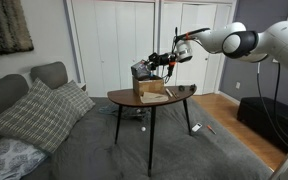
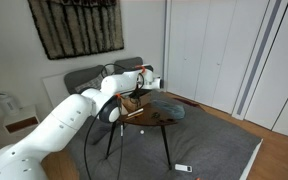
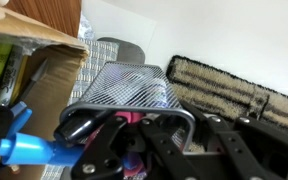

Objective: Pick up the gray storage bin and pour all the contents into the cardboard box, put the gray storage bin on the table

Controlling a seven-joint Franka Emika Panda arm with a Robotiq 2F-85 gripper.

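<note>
Right above the cardboard box point(image 1: 152, 90), the gray storage bin point(image 1: 141, 70) hangs tilted in the air, clear of the table point(image 1: 180, 94) the box sits on, and the gripper point(image 1: 155, 66) is clamped on the bin's rim. Only the wrist view gets in close: the bin's mesh-patterned wall sits just beside the box's flap, with a blue piece point(image 3: 29, 150) at the bin's mouth. In an exterior view the robot arm point(image 2: 74, 120) crowds in beside the box, and the bin there is hidden behind the arm.
</note>
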